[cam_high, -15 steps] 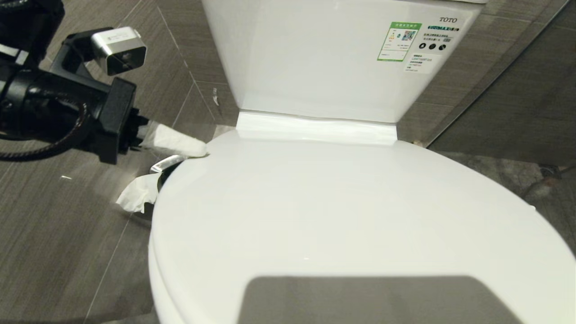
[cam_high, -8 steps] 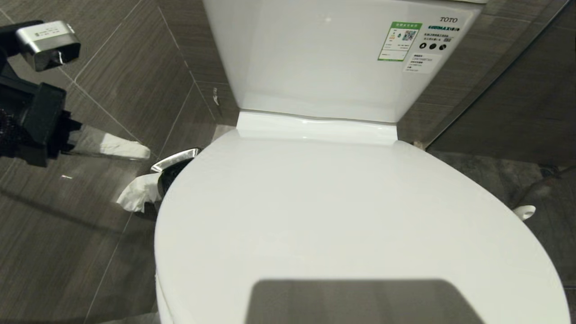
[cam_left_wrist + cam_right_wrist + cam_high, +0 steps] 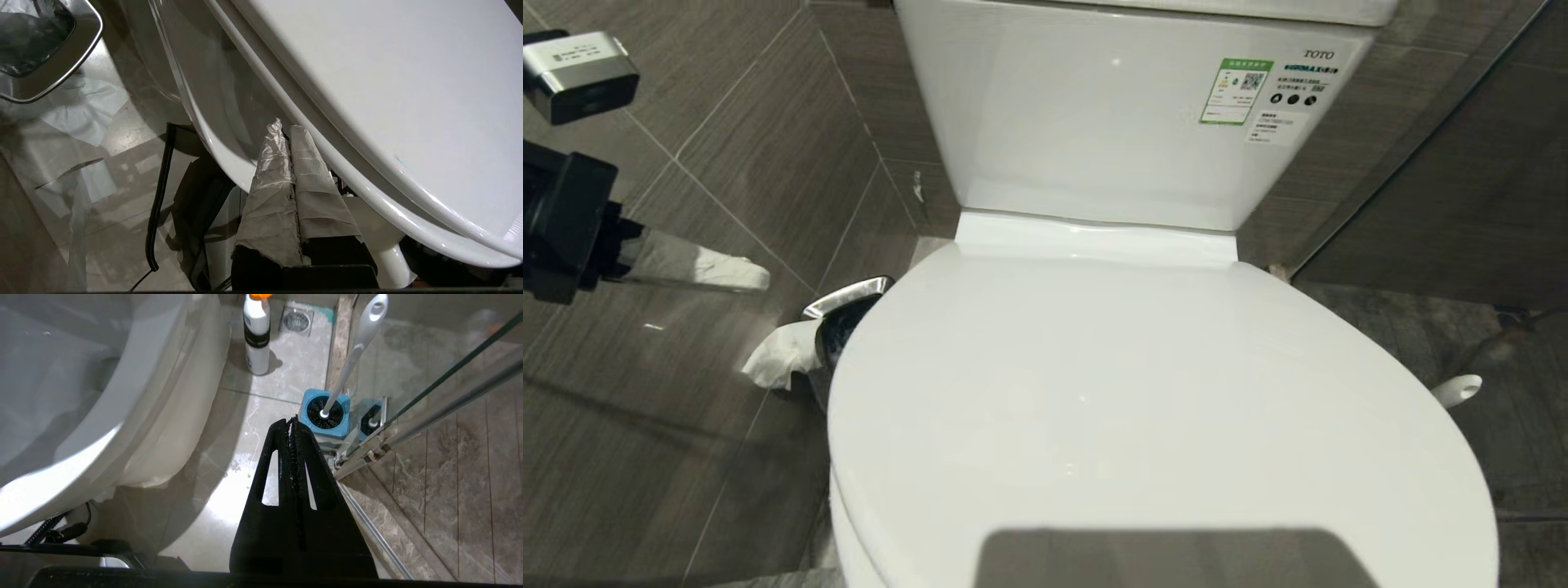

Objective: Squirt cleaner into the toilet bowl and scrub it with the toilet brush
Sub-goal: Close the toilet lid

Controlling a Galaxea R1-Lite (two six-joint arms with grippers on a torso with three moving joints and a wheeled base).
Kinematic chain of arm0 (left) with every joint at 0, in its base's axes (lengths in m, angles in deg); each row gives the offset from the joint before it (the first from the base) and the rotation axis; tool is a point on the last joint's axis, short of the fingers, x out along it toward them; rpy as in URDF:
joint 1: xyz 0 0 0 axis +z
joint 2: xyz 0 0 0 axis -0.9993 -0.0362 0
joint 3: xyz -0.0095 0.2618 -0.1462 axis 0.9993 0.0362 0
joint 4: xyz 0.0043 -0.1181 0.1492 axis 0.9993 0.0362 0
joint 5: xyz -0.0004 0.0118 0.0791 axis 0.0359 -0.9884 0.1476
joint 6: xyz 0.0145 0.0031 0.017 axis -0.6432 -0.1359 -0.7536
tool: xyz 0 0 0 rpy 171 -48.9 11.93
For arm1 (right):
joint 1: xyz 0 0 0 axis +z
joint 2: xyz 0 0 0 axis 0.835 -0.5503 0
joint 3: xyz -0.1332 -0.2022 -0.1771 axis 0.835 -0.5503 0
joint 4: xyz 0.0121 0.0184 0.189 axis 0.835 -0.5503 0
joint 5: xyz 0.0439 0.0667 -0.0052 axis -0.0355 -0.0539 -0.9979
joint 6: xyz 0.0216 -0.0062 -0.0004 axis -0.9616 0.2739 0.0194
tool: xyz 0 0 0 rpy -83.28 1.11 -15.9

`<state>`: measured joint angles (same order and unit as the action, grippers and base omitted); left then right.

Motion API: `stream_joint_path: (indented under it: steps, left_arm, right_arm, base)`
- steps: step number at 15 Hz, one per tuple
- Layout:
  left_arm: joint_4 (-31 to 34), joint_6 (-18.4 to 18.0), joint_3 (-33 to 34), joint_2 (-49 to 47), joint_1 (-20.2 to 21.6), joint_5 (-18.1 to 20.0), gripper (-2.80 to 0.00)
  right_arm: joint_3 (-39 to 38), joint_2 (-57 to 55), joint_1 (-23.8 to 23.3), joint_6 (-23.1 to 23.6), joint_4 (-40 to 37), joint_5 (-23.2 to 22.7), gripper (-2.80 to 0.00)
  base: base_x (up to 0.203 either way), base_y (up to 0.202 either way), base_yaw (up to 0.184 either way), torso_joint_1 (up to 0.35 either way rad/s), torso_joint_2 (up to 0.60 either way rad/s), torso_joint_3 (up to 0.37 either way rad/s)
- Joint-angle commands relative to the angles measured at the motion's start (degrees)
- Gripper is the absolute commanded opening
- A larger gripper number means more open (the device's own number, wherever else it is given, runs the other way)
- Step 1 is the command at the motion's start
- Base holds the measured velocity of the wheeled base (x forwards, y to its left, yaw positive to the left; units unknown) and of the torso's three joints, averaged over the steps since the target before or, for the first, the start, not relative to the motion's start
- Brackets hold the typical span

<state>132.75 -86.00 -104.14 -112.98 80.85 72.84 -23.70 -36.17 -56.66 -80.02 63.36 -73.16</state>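
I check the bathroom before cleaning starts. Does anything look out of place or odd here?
Yes. A crumpled white tissue hangs over the rim of the small steel-rimmed waste bin beside the glossy white ceramic toilet, not fully inside. The toilet's lid and seat are only partly raised, though the bowl needs cleaning.

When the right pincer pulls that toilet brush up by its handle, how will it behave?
The toilet brush has a long slim handle leaning in its blue holder, so it probably lifts lightly but head-heavy. The smooth plastic handle may slip or swivel in the pincer. The small square holder could tip or drag along if the bristles catch.
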Motion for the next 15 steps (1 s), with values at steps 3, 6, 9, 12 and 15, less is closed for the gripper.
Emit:
stream_joint_path:
  steps: [3,6,9,12,15]
  left_arm:
    - [0.8,0.0,0.0,0.5,0.0,0.1,-2.80]
    - [2.1,-0.1,0.0,0.9,-0.1,0.2,-2.80]
    - [5.4,-0.3,0.3,1.0,-0.1,0.1,-2.80]
    - [6.1,-0.3,0.5,1.4,0.0,0.1,-2.80]
    - [6.2,0.0,0.5,1.5,0.0,0.0,-2.80]
  right_arm:
    - [0.0,0.0,0.0,0.0,0.0,0.0,-2.80]
    - [0.0,0.0,0.0,0.0,0.0,0.0,-2.80]
    - [0.0,0.0,0.0,0.0,0.0,0.0,-2.80]
    - [0.0,0.0,0.0,0.0,0.0,0.0,-2.80]
    - [0.0,0.0,0.0,0.0,0.0,0.0,-2.80]
  base:
    - [0.000,0.000,0.000,0.001,0.00,0.189]
    - [0.000,0.000,0.000,0.002,0.00,0.203]
    - [0.000,0.000,0.000,0.002,0.00,0.202]
    - [0.000,0.000,0.000,0.000,0.00,0.201]
    - [0.000,0.000,0.000,0.000,0.00,0.201]
